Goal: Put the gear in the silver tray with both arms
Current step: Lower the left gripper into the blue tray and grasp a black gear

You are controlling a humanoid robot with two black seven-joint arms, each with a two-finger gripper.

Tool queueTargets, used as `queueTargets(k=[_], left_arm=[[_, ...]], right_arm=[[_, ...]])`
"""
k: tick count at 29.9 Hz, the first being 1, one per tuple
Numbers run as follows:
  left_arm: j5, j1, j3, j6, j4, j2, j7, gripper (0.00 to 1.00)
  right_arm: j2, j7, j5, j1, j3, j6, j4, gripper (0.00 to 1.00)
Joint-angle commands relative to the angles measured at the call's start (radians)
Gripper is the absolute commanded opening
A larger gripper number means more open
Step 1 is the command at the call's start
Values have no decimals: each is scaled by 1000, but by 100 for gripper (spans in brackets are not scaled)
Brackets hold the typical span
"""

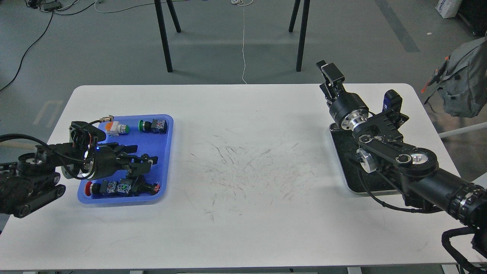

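The gear is several push-button switch parts lying in a blue plastic tray at the left: an orange-capped one, a green-capped one and a red-capped row at the front. My left gripper is low inside this tray, open, just above the front row, and it hides the yellow-capped part under its fingers. The silver tray sits at the right, mostly covered by my right arm. My right gripper points up beyond the tray's far end, open and holding nothing.
The white table has scuff marks across its middle. Black stand legs rise behind the far edge, and a grey backpack hangs off to the right. A white cord runs across the floor.
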Motion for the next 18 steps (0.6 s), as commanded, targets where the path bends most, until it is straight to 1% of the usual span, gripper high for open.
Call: queueTargets(k=[1,13,15,18], left_arm=[[1,6,1,6,1,-1,0,88],[1,4,1,28,39,-19,0,86],[1,6,1,29,59,-35,0,85],[2,17,2,46,74,-53,0,84]], right_arm=[[2,-1,1,-45,109,12,9,88],[3,4,2,-97,268,24,38,89],[5,11,2,-104,294,24,38,89],[5,34,2,-116,307,24,56,89]])
